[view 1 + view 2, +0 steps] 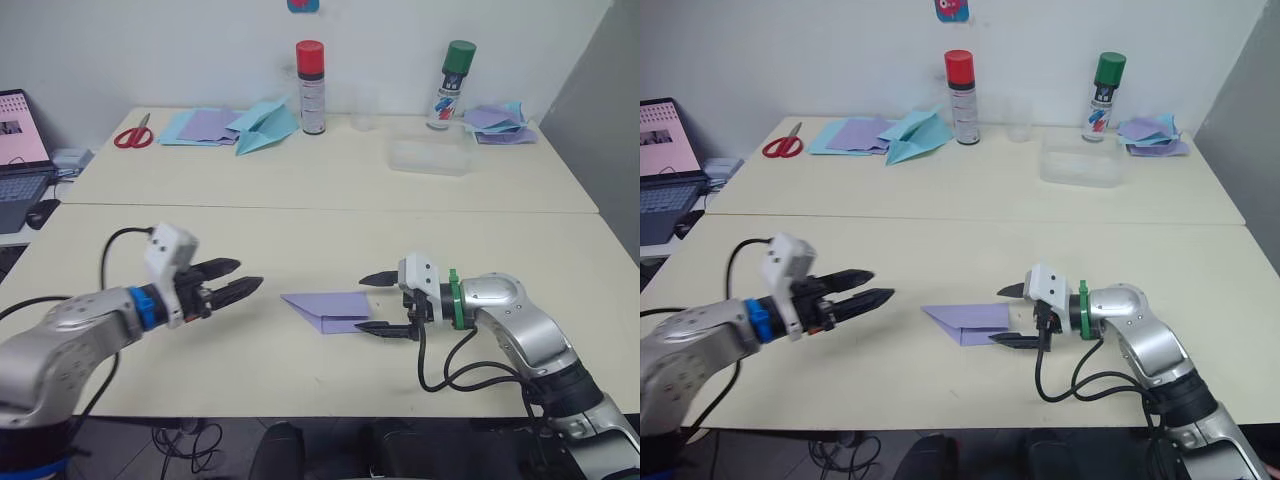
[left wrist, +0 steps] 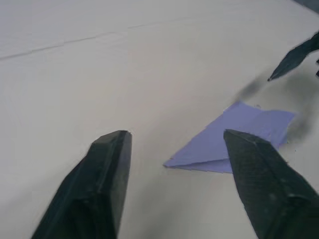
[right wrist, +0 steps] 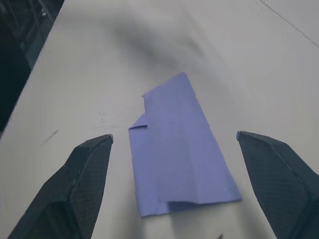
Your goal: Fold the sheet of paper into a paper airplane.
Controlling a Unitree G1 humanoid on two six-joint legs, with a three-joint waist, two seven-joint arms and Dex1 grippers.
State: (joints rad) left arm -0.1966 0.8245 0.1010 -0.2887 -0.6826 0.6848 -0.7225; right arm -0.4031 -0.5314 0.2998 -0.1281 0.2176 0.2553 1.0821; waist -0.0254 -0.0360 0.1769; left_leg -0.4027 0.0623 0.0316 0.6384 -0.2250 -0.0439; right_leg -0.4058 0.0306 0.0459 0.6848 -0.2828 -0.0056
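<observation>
Both head eyes looked forward and down across the worktop [image 1: 300, 240]. Each wrist camera looked closely along its own claw; all views shared the folded lavender paper [image 1: 335, 308].

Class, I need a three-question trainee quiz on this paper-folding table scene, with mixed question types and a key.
1. True or false: the right gripper is clamped on the folded lavender paper.
2. Which cap is nearer the scissors: A) red spray can B) green spray can?
3. Fill in: the left gripper hangs with fingers ____.

Key: 1 false, open around it; 2 A; 3 open.
</observation>
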